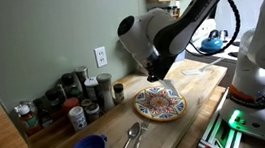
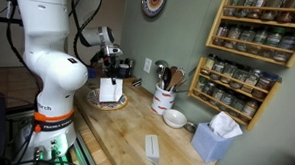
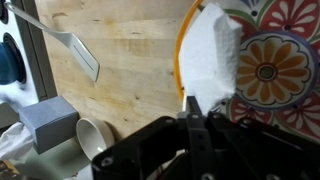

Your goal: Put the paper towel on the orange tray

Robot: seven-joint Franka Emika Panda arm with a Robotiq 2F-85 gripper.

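Claw (image 3: 196, 112) pinches the paper towel (image 2: 110, 90), hanging lengthwise down over the orange tray (image 1: 165, 108).

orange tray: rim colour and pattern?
The orange tray has an orange-yellow rim and a multicolour mosaic centre; the wrist view shows it best.

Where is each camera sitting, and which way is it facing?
Exterior view: in front of the counter, facing the green wall and spice jars; the arm reaches in from the right over the plate.
Exterior view: beside the robot's base, facing the spice shelves; the paper towel hangs from the jaws.
Wrist view: looks down past the shut jaws at paper towel and plate.
Shared: all three show the plate.
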